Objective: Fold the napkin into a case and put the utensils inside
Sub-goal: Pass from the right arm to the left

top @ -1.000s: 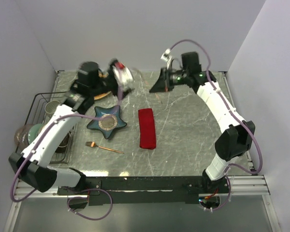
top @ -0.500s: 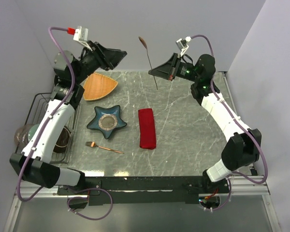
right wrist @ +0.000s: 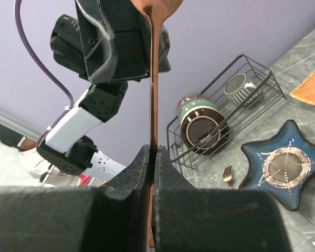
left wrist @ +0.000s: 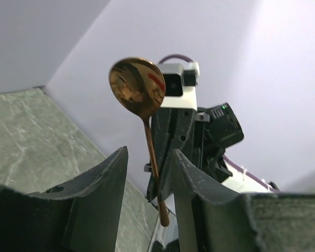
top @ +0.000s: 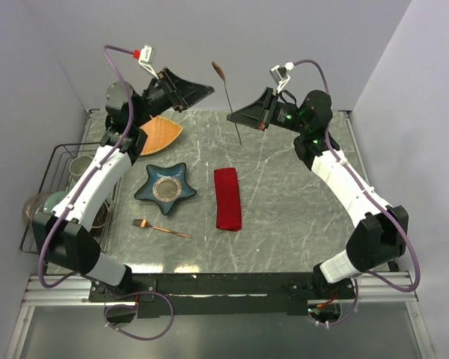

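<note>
Copper spoon (top: 229, 101) near upright, bowl up, handle pinched in right claw (right wrist: 150, 152); left claw (left wrist: 148, 157) agape

Left arm (top: 97, 179) and right arm (top: 344, 176): white shells, black joints; purple cables (top: 314, 63) along each; green lights (top: 288, 114) upper right; left gripper (top: 208, 90) black, wedge-shaped; white camera box (top: 145, 57), red-tabbed, upper left.

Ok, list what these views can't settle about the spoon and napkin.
- Spoon bowl: cut off by the right wrist view's top edge.
- Left end effector touching the spoon or not: unclear in left wrist view, too small from top.
- Napkin opening: too small, top view.
</note>
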Robot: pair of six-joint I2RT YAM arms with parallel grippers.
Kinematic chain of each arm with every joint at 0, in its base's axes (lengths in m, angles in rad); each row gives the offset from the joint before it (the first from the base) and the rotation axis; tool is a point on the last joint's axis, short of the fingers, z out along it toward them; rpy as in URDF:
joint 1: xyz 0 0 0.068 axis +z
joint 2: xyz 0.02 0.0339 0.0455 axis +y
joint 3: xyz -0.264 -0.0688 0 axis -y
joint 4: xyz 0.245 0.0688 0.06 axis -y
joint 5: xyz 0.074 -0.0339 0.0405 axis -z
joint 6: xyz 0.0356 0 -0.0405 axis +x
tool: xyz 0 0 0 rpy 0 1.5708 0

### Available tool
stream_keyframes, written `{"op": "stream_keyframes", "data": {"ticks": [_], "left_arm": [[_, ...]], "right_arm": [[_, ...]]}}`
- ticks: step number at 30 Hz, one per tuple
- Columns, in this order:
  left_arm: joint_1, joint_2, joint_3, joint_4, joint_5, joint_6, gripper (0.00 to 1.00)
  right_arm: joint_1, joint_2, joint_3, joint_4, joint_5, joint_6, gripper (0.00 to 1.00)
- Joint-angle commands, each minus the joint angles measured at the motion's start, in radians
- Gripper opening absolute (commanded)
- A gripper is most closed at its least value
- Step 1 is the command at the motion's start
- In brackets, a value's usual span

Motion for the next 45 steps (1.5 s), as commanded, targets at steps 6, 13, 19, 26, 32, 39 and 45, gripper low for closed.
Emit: {"op": "stream_keyframes", "data": {"ticks": [6, 13, 19, 26, 32, 39, 45], "left_arm": [[-0.011, 0.039, 0.029, 0.094, 0.161, -0.097, 0.37], [-0.019, 0.059, 0.036, 0.092, 0.210, -0.113, 0.36], [-0.026, 0.067, 0.047, 0.068, 0.213, -0.110, 0.37], [-0.028, 0.066, 0.047, 0.088, 0.221, -0.115, 0.36], [-0.036, 0.058, 0.041, 0.092, 0.230, -0.106, 0.30], [-0.036, 0.061, 0.047, 0.092, 0.221, -0.110, 0.01], [-0.040, 0.073, 0.101, -0.142, 0.117, -0.003, 0.01]], "right_arm": [[0.016, -0.072, -0.018, -0.016, -0.040, -0.076, 0.00], [0.024, -0.087, -0.028, -0.053, -0.060, -0.119, 0.00], [0.031, -0.089, -0.028, -0.052, -0.066, -0.117, 0.00], [0.041, -0.092, -0.028, -0.069, -0.074, -0.126, 0.00], [0.044, -0.092, -0.034, -0.067, -0.075, -0.126, 0.00], [0.045, -0.089, -0.033, -0.081, -0.074, -0.140, 0.00], [-0.013, -0.089, 0.021, -0.310, 0.026, -0.293, 0.74]]}}
